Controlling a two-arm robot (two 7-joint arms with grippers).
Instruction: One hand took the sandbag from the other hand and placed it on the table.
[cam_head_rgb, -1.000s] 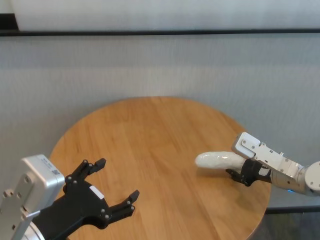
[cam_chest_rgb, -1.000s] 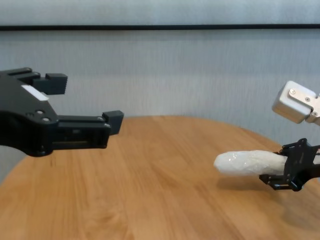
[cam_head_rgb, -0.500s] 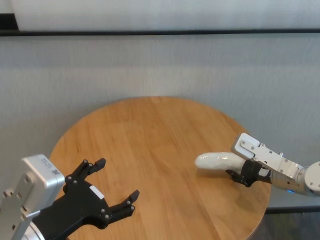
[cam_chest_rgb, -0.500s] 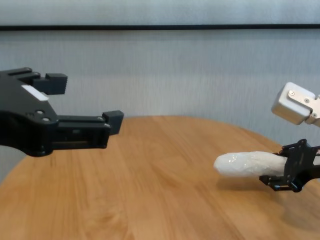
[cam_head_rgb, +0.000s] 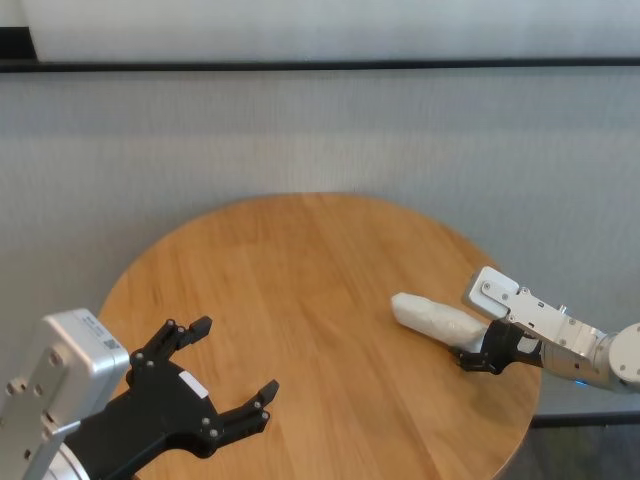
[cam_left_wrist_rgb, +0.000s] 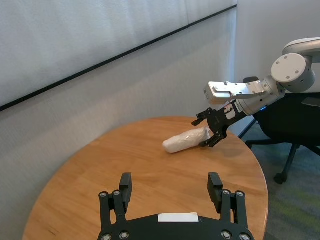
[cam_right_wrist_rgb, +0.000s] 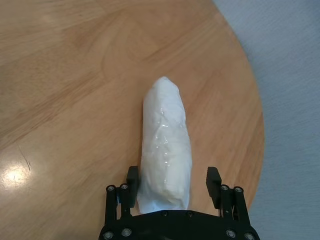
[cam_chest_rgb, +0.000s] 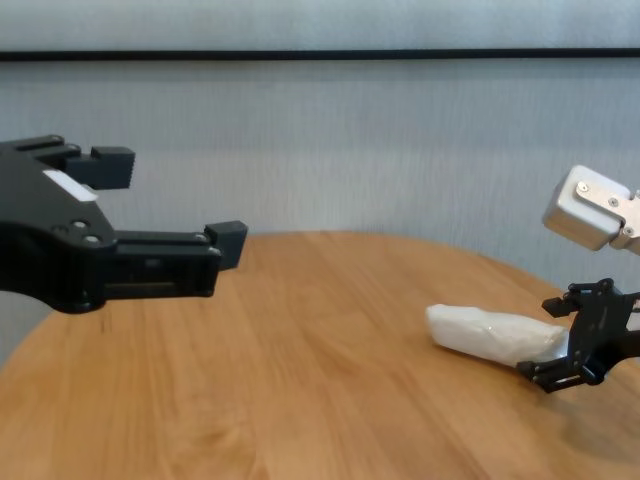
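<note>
Sandbag (cam_head_rgb: 432, 317) lies flat on the round wooden counter (cam_head_rgb: 300, 300) near its right edge, seemingly set down there. Right claw (cam_right_wrist_rgb: 172, 186) is released, fingers straddling its near end. Left claw (cam_head_rgb: 236, 372) hovers spread and empty, well apart.

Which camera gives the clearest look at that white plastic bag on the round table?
The right wrist view: the sandbag fills it from straight above, lying on the table. The head view shows it small on the right side, the chest view side-on and low, and the left wrist view far across the table.
</note>
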